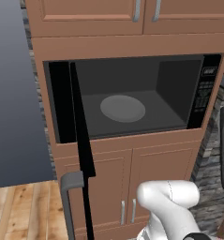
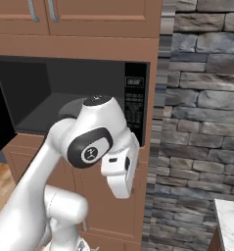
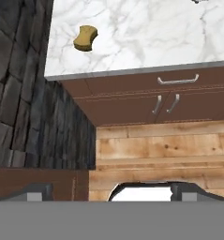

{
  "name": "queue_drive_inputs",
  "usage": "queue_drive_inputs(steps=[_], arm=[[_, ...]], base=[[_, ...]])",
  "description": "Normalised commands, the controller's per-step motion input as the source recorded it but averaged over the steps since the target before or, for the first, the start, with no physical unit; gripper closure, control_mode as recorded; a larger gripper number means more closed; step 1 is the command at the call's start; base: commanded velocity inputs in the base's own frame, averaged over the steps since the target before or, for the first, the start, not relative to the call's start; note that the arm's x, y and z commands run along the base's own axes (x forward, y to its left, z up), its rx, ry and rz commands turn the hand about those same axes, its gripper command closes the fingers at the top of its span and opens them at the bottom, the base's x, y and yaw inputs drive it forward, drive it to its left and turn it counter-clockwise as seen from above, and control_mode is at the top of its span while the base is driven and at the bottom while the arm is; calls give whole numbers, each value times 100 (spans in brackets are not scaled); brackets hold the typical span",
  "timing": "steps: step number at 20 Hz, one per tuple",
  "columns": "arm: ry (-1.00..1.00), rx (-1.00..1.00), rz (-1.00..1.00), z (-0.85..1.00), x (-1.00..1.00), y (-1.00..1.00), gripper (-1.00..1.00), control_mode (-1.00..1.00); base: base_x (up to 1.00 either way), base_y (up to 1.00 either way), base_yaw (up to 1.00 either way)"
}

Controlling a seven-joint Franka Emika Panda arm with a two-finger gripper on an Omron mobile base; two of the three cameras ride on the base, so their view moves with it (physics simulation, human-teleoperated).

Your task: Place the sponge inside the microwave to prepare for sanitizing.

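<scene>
The microwave (image 1: 132, 98) stands open in the wood cabinets (image 1: 108, 18), its black door (image 1: 78, 140) swung left and the round grey plate (image 1: 123, 108) bare. In the hand view, the sponge (image 3: 85, 38) lies on a white marble counter (image 3: 151, 33) beside a stone wall (image 3: 19, 84), well apart from the gripper (image 3: 106, 191), whose fingers stand wide apart, holding nothing.
</scene>
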Motion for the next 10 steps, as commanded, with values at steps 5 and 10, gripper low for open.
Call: queue_drive_inputs(steps=[5, 10], arm=[[0, 0, -14, -19, 7, -83, -100, -100], [0, 0, -4, -19, 5, -80, -100, -100]], base=[[0, 0, 0], [0, 0, 0]])
